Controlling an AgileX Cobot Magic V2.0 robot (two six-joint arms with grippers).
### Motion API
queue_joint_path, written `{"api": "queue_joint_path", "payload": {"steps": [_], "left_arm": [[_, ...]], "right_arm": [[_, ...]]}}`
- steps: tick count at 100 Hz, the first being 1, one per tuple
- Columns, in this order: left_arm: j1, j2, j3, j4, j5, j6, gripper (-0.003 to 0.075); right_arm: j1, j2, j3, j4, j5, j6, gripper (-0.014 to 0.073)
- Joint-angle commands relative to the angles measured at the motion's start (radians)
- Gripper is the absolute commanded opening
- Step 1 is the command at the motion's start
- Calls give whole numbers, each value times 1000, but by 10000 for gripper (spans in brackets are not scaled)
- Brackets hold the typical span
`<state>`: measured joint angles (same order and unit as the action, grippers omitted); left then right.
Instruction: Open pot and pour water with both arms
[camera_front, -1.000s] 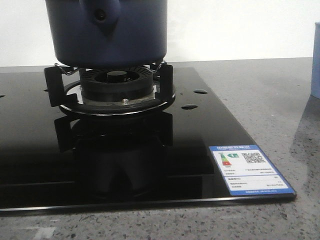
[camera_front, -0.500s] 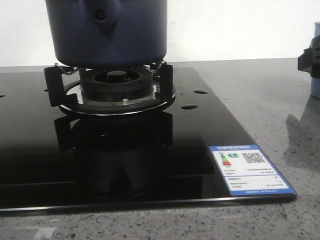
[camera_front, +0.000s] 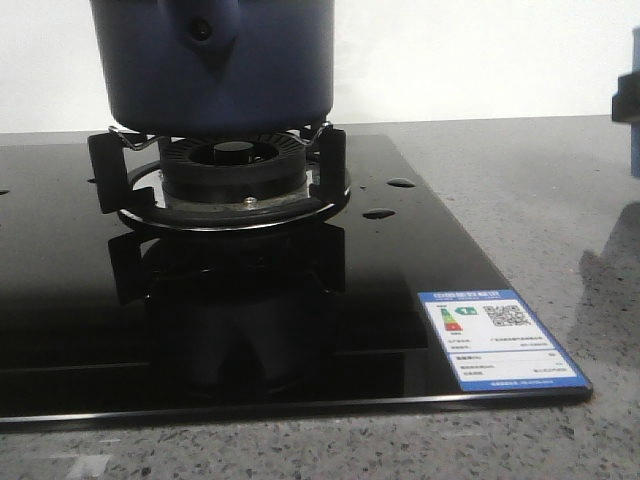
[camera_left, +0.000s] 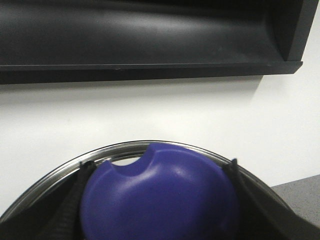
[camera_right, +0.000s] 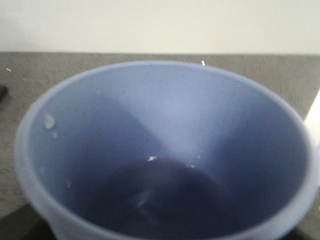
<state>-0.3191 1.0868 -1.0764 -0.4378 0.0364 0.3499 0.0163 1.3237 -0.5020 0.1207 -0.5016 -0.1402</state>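
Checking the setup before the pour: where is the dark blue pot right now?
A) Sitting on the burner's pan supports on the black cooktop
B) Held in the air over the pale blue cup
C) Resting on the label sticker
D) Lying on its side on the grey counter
A: in the front view the pot stands upright on the burner of the black cooktop.

**Where each camera's sitting**

Front cam is really low, nearly level with the tabletop (camera_front: 560, 200), looking forward at the stove (camera_front: 300, 330), close enough that the pot (camera_front: 215, 65) gets cropped up top. Left wrist cam is right over a blue knob (camera_left: 160, 195), facing the wall. Right wrist cam stares down into the cup (camera_right: 165, 165), which the front view only catches at its right edge.
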Motion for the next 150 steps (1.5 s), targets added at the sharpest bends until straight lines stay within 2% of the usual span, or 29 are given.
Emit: {"api": "queue_joint_path", "payload": {"steps": [1,20,39,78,111,150], "left_arm": [[2,-29,-38,0,-99,0,386],[2,-29,-38,0,-99,0,386],[2,-29,-38,0,-99,0,386],[2,-29,-38,0,-99,0,386],[2,-27,-38,0,-99,0,386],[2,-27,-38,0,-99,0,386]], "right_arm": [[20,-100,-66,-59,-33,-6,318],[110,-178,-229,-175,239,-6,318],[214,-165,-402,-238,432,-6,318],[419,-18,-689,-459,629,-6,318],[533,129,-906,-758,831,-8,318],[590,201,-929,-1085,851,-8,318]]}}
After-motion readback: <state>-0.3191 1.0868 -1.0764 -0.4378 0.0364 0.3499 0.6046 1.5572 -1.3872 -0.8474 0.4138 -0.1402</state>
